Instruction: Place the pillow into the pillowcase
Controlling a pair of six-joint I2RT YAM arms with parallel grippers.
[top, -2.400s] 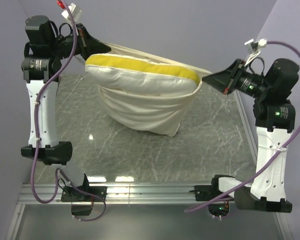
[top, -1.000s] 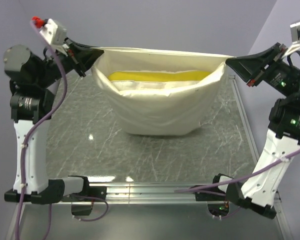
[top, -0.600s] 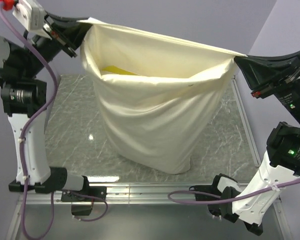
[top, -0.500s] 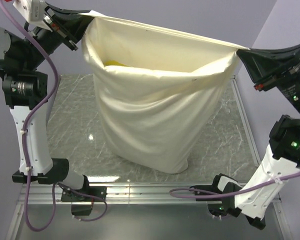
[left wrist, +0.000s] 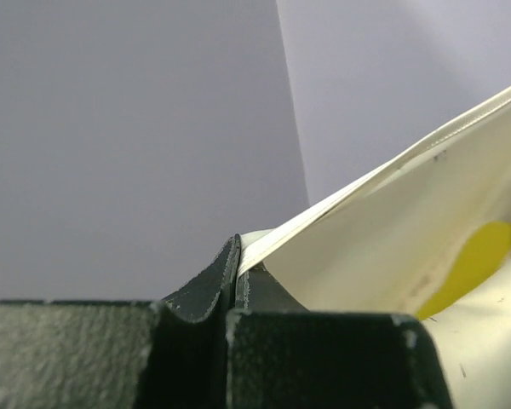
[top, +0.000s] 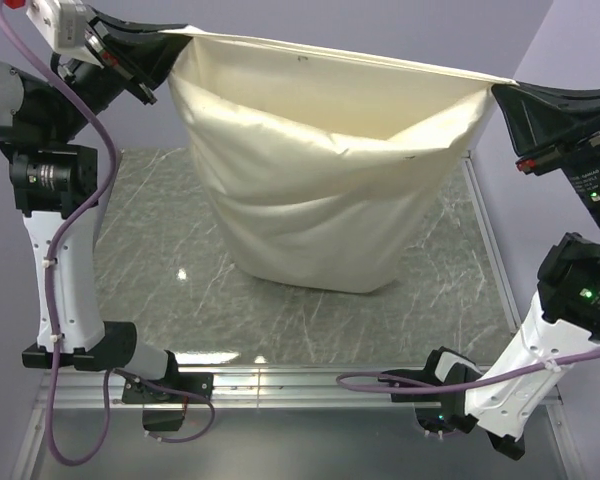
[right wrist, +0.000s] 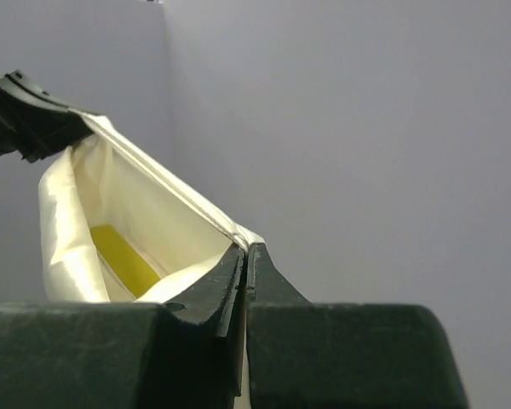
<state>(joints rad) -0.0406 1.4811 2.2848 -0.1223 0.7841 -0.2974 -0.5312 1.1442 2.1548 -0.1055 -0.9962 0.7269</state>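
The cream pillowcase hangs stretched between my two grippers, mouth up, its bottom in the air above the marble table. My left gripper is shut on the mouth's left corner, which also shows in the left wrist view. My right gripper is shut on the right corner, seen in the right wrist view. The pillow sits deep inside the sack. Only its yellow-green band shows, in the left wrist view and the right wrist view. From above it is hidden.
Purple walls close in behind and on both sides. A metal rail with the arm bases runs along the near table edge. Purple cables loop from both arms.
Both grippers rose and spread apart with the pillowcase mouth. The pillow slid from the opening down into the sack. The sack's bottom swung right and still hangs clear of the table.
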